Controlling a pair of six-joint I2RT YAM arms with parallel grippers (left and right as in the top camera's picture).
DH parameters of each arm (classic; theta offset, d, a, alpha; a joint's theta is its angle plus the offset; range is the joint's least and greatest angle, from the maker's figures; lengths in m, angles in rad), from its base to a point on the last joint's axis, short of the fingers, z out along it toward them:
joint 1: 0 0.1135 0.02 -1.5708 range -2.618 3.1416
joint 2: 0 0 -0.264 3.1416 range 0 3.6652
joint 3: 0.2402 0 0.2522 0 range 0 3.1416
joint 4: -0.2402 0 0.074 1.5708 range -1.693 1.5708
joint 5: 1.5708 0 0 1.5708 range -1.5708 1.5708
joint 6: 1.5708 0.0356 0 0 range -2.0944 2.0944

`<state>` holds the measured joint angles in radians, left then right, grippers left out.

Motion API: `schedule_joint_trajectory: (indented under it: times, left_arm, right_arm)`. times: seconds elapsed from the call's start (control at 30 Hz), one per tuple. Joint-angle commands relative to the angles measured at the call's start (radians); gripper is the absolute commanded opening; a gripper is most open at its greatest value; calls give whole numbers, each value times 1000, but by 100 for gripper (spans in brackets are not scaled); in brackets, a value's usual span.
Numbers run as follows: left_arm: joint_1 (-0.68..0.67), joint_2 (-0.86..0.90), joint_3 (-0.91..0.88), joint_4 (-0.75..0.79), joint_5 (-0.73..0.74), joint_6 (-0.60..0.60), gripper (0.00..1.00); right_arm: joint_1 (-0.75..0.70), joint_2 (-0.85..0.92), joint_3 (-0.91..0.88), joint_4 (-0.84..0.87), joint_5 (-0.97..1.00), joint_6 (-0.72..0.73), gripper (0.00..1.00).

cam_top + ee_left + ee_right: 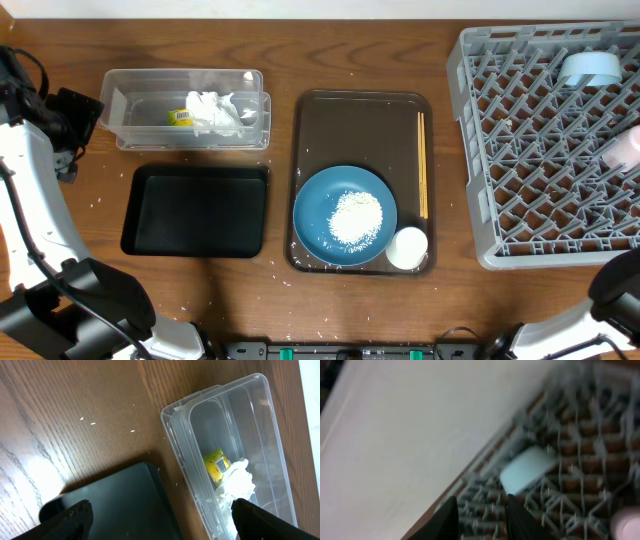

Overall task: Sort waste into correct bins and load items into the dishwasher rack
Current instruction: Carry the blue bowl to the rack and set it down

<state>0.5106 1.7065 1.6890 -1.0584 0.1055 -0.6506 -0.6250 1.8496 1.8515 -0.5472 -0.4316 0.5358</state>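
Overhead, the box [185, 108] is sitting at upper left with the wrapper [179, 117] and napkin [218, 113] lying together inside, so I am reading it as the bin for dry rubbish. The black tray [195, 210] below it is holding nothing; I am guessing it is meant for the rice [356, 218]. That rice is lying heaped on the plate [315, 205], which is sitting on the brown tray [350, 130] at centre. A cup [407, 247] is standing just beside the plate's lower right, and the chopsticks [422, 165] are lying along the brown tray's right side. The rack [550, 140] at right is already carrying the bowl [590, 68] near its top and a second cup [625, 148] at the frame's right edge.

In the left wrist view, my left gripper [161, 506] is hanging spread wide and empty over the corner of the black tray, with the box to the upper right. The wrapper is showing a barcode; I am not making out any words.

The right wrist view is blurring badly. My right gripper [482, 517] is showing a gap between its fingers with nothing in it, over the rack near the bowl.
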Motion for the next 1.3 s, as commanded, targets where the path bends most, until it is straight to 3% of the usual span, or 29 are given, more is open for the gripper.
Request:
schedule_joint_trajectory:
  times: [0.0, 0.23, 0.5, 0.8, 1.0, 1.13, 1.27]
  left_arm:
    - [4, 6, -2, -3, -5, 10, 91]
    - [4, 6, -2, -3, -5, 10, 91]
    - [4, 6, -2, -3, -5, 10, 91]
    - [4, 6, -2, -3, -5, 10, 91]
    - [4, 6, -2, -3, -5, 10, 91]
    - [4, 6, -2, -3, -5, 10, 91]
    - [4, 6, -2, -3, -5, 10, 91]
  right_arm:
    - [99, 50, 0, 45, 277, -33, 31]
    - [236, 237, 0, 241, 451, -165, 28]
    - [269, 360, 0, 351, 574, -171, 24]
    - [267, 364, 0, 278, 653, -261, 22]
    - [266, 353, 0, 197, 653, -261, 16]
    - [266, 297, 0, 130, 692, -260, 11]
    - [267, 193, 0, 74, 708, -259, 14]
